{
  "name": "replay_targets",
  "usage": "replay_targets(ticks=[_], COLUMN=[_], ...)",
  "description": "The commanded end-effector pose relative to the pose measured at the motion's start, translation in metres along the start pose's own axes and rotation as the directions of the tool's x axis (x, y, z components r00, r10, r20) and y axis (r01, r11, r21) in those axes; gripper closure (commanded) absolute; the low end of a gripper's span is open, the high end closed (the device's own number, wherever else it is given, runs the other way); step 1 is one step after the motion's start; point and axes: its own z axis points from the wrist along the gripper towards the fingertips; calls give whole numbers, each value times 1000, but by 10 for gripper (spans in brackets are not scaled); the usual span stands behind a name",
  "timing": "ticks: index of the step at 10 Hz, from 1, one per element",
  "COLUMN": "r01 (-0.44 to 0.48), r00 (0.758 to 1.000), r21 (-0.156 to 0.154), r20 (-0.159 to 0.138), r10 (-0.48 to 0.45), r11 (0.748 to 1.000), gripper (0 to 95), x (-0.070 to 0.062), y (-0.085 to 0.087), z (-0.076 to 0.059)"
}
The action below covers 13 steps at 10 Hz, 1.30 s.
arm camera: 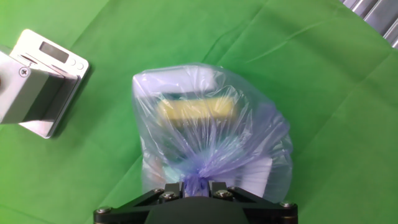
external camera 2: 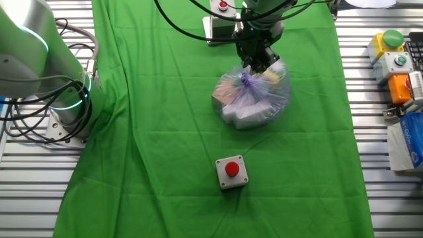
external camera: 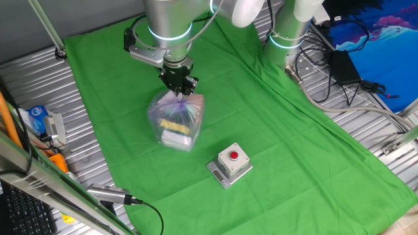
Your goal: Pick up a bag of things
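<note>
The bag of things [external camera: 175, 121] is a translucent purplish plastic bag with a yellow item and white items inside. It sits on the green cloth [external camera: 274, 130] and also shows in the other fixed view [external camera 2: 252, 96] and the hand view [arm camera: 208, 134]. My gripper [external camera: 179, 87] is right above it, shut on the bag's gathered purple top [arm camera: 196, 184]. In the other fixed view the gripper [external camera 2: 254, 61] pinches the knot. The bag's bottom looks to rest on the cloth.
A grey box with a red button [external camera: 230, 163] stands in front of the bag, also seen in the other fixed view [external camera 2: 231, 172] and the hand view [arm camera: 38, 84]. Another button box [external camera 2: 222, 20] is behind the gripper. More button boxes [external camera 2: 395, 56] sit off the cloth.
</note>
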Motion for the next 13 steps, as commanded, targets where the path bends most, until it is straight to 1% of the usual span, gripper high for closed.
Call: replay_targets(ticks=[1,13], r01=[-3,-16], r00=[1000,1000], r21=[1,1], r20=[0,1], r10=[3,16], r11=[1000,1000], gripper=[760,760], x=[0,0], y=[0,0], z=[0,0])
